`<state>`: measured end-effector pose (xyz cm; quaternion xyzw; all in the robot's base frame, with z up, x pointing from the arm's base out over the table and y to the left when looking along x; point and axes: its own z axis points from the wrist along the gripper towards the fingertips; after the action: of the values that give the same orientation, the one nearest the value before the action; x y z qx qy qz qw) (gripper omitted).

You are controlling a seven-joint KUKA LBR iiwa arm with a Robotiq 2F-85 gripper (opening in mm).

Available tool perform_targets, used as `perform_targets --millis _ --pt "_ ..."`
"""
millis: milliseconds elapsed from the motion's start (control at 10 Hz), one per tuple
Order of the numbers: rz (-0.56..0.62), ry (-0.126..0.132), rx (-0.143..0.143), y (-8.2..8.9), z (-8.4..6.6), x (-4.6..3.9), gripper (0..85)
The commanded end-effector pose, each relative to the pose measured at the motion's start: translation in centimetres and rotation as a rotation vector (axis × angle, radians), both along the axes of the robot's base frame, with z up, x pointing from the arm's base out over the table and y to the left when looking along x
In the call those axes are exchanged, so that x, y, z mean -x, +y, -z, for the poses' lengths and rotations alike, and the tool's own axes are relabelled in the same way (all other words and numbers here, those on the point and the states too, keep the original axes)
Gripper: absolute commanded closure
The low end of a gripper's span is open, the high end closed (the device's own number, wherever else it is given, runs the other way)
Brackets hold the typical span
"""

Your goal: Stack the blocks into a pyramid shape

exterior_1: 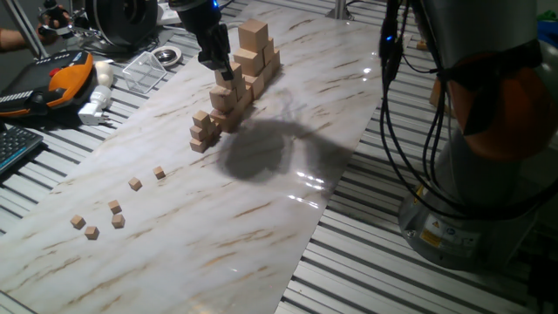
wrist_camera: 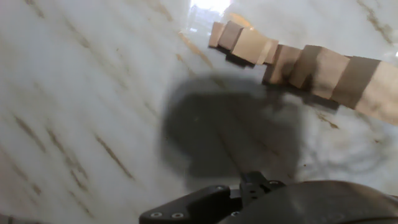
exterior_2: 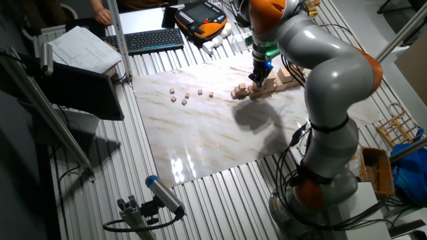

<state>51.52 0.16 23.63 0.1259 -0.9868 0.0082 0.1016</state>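
Observation:
Several tiny light-tan blocks (exterior_1: pixel 114 207) lie scattered on the near left of the marble board (exterior_1: pixel 261 218), none of them stacked. They also show in the other fixed view (exterior_2: pixel 185 97). My gripper (exterior_1: pixel 224 71) hangs at the far end of the board, its black fingers above a stepped stack of much bigger pale wooden cubes (exterior_1: pixel 254 37), far from the tiny blocks. It also shows in the other fixed view (exterior_2: pixel 259 79). The hand view shows only those bigger cubes (wrist_camera: pixel 311 65), the gripper's shadow and its black fingertips. I cannot tell whether the fingers are open or shut.
An orange teach pendant (exterior_1: pixel 65 78), a keyboard (exterior_1: pixel 13 144), a clear plastic tray (exterior_1: pixel 144 70) and a white tool (exterior_1: pixel 98 100) lie left of the board on the slatted table. The arm's base (exterior_1: pixel 488 174) and its cables stand on the right.

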Motion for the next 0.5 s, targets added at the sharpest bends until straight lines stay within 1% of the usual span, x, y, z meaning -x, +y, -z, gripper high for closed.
perform_targets --millis 0,100,200,300,400 --pt "0.032 -0.043 -0.015 -0.08 0.03 0.01 85.0" --pt "0.036 -0.041 -0.008 -0.08 0.03 0.01 85.0" --pt "0.046 -0.046 -0.029 -0.08 0.03 0.01 85.0" --pt "0.058 -0.04 -0.053 -0.08 0.03 0.01 85.0" --pt "0.061 -0.022 -0.043 -0.08 0.03 0.01 85.0"
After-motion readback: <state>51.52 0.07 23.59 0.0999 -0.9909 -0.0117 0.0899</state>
